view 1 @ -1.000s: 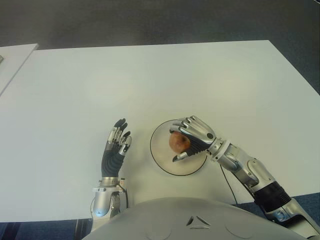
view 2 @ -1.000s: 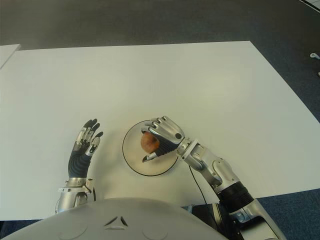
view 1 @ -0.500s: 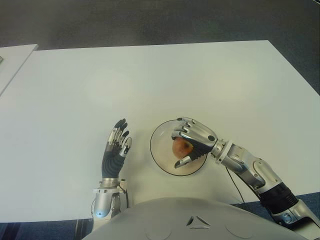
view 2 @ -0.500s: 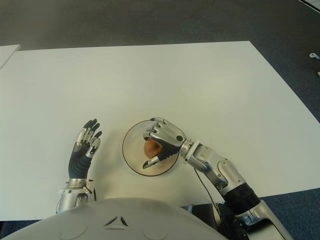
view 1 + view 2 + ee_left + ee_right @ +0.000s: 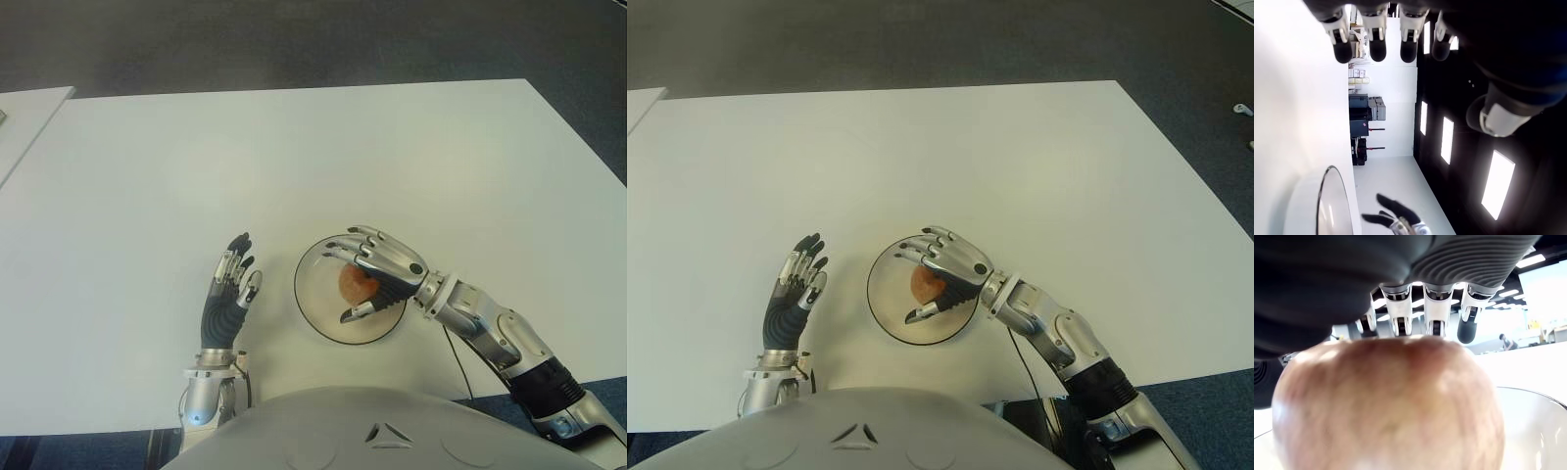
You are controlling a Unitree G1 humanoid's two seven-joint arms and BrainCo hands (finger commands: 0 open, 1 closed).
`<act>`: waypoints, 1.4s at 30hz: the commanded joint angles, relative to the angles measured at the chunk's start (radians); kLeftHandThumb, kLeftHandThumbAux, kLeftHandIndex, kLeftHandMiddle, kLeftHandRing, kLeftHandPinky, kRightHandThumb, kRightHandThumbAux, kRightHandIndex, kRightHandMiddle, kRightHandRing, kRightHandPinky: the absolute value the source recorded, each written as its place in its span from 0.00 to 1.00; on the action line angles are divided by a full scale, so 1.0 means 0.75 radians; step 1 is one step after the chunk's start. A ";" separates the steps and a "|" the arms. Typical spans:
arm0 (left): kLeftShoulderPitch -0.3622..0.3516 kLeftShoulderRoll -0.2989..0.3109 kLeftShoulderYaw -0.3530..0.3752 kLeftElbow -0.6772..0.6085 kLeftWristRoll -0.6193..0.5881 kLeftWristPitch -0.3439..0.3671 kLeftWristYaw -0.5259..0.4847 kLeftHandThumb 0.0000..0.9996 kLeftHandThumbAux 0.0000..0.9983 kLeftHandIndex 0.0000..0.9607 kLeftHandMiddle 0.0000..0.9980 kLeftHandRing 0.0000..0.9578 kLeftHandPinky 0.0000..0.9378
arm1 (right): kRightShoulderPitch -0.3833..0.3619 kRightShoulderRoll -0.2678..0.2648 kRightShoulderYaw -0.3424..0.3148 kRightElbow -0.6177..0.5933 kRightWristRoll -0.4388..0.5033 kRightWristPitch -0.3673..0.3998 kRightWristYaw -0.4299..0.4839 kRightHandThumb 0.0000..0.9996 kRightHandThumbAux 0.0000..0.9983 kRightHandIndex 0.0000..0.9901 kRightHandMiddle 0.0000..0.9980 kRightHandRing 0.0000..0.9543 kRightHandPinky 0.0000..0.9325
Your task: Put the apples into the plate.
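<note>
A reddish apple (image 5: 357, 285) sits inside the round white plate (image 5: 312, 302) near the table's front edge. My right hand (image 5: 343, 280) hovers right over it, its fingers (image 5: 1435, 318) spread and lifted off the fruit, the thumb low beside it. In the right wrist view the apple (image 5: 1391, 406) fills the frame under the palm, with the plate rim (image 5: 1533, 404) behind. My left hand (image 5: 245, 262) shows left of the plate, idle, fingers straight and holding nothing.
The white table (image 5: 294, 157) stretches far ahead and to both sides. A second white surface (image 5: 24, 113) shows at the far left edge. Dark floor lies beyond the table. A thin cable (image 5: 453, 357) runs under my right forearm.
My right hand's fingers uncurled and spread away from the apple in the plate. The left hand stayed put.
</note>
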State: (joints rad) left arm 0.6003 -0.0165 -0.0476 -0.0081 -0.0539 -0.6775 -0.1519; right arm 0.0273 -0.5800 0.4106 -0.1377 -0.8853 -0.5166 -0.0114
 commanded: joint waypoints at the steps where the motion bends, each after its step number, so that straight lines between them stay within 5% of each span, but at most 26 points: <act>1: -0.010 0.007 0.001 0.025 0.005 -0.012 0.008 0.04 0.51 0.05 0.00 0.00 0.08 | 0.008 0.002 -0.013 0.006 0.030 -0.015 0.005 0.11 0.21 0.00 0.00 0.00 0.00; 18: -0.014 0.015 -0.005 0.030 -0.006 -0.011 0.003 0.04 0.51 0.04 0.00 0.00 0.07 | -0.013 0.013 -0.043 0.005 0.119 0.023 0.078 0.16 0.21 0.00 0.00 0.00 0.00; 26: -0.013 0.015 -0.008 0.033 -0.012 -0.008 0.001 0.05 0.51 0.03 0.00 0.00 0.07 | -0.007 0.005 -0.175 -0.048 0.428 0.167 0.315 0.18 0.19 0.00 0.00 0.00 0.00; 30: -0.012 0.016 -0.011 0.034 -0.011 -0.002 -0.001 0.05 0.51 0.03 0.00 0.00 0.07 | 0.013 -0.009 -0.323 -0.011 0.675 0.204 0.356 0.18 0.18 0.00 0.00 0.00 0.00; 34: -0.009 0.020 -0.016 0.028 -0.022 0.014 -0.008 0.06 0.51 0.03 0.00 0.00 0.08 | 0.050 0.075 -0.378 -0.036 0.781 0.308 0.348 0.17 0.18 0.00 0.00 0.00 0.00; 42: -0.003 0.021 -0.023 0.017 -0.012 0.041 0.001 0.06 0.50 0.03 0.00 0.00 0.08 | 0.032 0.208 -0.549 0.342 1.147 0.260 0.373 0.13 0.23 0.00 0.00 0.00 0.00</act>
State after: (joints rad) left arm 0.5911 -0.0064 -0.0588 0.0027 -0.0673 -0.6782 -0.1522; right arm 0.0336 -0.4562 0.0458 0.0200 -0.1235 -0.3145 0.2458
